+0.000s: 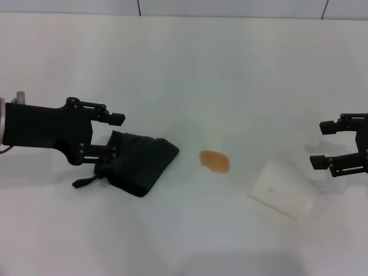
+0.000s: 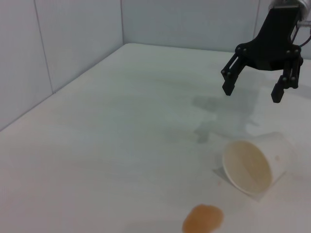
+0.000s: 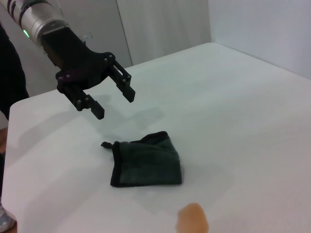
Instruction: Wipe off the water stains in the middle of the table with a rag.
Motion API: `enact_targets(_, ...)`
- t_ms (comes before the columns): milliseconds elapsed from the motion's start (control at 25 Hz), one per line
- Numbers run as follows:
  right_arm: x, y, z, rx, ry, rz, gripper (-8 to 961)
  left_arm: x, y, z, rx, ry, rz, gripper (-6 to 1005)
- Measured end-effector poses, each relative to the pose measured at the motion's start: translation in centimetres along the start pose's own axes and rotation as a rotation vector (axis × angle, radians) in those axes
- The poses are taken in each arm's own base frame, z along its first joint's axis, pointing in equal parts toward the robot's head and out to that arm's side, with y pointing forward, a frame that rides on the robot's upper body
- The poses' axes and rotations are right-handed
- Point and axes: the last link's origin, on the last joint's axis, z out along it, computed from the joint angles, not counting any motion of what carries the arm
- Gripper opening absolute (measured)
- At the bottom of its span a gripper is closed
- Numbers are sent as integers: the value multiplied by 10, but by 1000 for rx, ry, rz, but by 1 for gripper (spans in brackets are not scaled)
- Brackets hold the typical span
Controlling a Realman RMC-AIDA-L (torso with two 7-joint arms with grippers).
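The rag (image 1: 141,161), a dark green-black cloth with a loop tag at its corner, lies crumpled on the white table (image 1: 184,69), left of centre. My left gripper (image 1: 117,135) is open and empty, hovering above the rag's left edge; the right wrist view shows it (image 3: 114,105) raised clear of the rag (image 3: 148,162). The orange-brown water stain (image 1: 215,161) sits to the right of the rag, apart from it, and also shows in both wrist views (image 2: 203,219) (image 3: 192,219). My right gripper (image 1: 320,145) is open and empty at the far right, seen too in the left wrist view (image 2: 252,92).
A white cup (image 1: 283,188) lies on its side between the stain and my right gripper, its mouth facing the stain (image 2: 247,167). Walls border the table at the back. A dark-clothed person (image 3: 9,73) stands past the table edge on my left arm's side.
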Motion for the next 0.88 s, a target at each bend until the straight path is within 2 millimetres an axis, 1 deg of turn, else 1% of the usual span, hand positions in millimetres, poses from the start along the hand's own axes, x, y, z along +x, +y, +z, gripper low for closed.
enact_targets(880,1,0,0,-4,0,6,838,-1,0,0,-1,-12,1,624)
